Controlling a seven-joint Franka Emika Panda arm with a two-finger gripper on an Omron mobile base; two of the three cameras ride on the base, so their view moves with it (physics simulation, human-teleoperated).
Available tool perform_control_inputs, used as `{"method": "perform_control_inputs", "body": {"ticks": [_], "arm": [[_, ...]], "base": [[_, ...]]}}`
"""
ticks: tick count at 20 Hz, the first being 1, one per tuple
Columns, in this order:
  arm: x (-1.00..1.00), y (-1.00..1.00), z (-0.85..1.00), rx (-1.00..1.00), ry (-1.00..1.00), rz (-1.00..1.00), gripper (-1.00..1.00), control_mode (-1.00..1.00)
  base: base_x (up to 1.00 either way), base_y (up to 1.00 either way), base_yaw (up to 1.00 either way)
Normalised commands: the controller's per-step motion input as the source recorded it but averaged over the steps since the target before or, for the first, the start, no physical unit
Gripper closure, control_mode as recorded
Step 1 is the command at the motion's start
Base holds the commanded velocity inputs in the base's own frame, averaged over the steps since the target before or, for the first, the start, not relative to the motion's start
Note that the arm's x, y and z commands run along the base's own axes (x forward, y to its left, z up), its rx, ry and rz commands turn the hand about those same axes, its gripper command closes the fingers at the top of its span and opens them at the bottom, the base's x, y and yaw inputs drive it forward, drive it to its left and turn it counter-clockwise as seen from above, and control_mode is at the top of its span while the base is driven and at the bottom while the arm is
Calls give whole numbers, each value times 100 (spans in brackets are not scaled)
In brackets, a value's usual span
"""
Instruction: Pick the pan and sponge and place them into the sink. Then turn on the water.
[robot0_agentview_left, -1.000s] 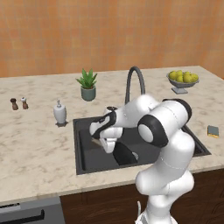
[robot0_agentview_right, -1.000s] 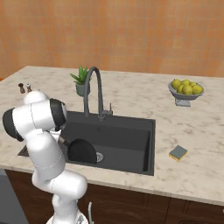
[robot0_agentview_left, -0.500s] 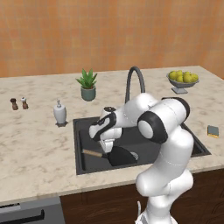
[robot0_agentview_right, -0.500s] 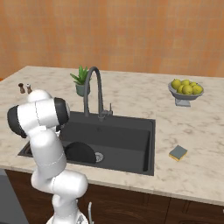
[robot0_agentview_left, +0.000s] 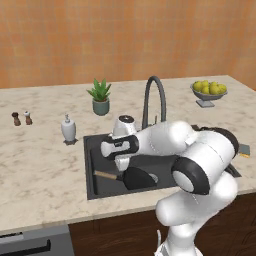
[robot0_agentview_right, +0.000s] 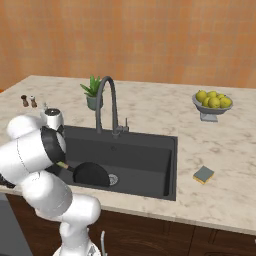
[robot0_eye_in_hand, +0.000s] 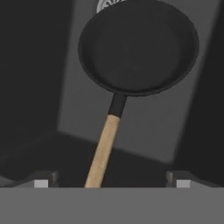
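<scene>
The black pan (robot0_agentview_left: 139, 177) (robot0_agentview_right: 91, 174) (robot0_eye_in_hand: 138, 48) lies flat on the floor of the dark sink (robot0_agentview_right: 145, 155), at its left half, beside the drain (robot0_agentview_right: 113, 179). Its wooden handle (robot0_eye_in_hand: 103, 146) runs back toward my gripper (robot0_eye_in_hand: 111, 180) (robot0_agentview_left: 120, 161). The gripper hangs open just above the handle's end, and the fingertips (robot0_eye_in_hand: 41, 181) stand wide on both sides without touching it. The yellow sponge (robot0_agentview_right: 203, 174) lies on the counter right of the sink. No stream falls from the arched faucet (robot0_agentview_left: 150, 95) (robot0_agentview_right: 107, 100).
Behind the sink stands a potted plant (robot0_agentview_left: 100, 97), with a white soap dispenser (robot0_agentview_left: 68, 130) at the sink's left corner. Two small shakers (robot0_agentview_left: 22, 118) sit far left. A bowl of lemons (robot0_agentview_left: 209, 90) is at the back right.
The pan and its handle have sunk onto the sink floor and now lie free of the hand. The hand stays over the left part of the basin.
</scene>
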Motion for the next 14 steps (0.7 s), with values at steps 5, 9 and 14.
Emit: {"method": "perform_control_inputs", "body": {"ticks": [5,9,14], "arm": [[-52,4,87,0,0,0,-100,-100],[-59,-3,72,-1,0,0,-100,-100],[-33,-14,82,-9,1,9,-100,-100]], "base": [[0,0,0],[0,0,0],[0,0,0]]}}
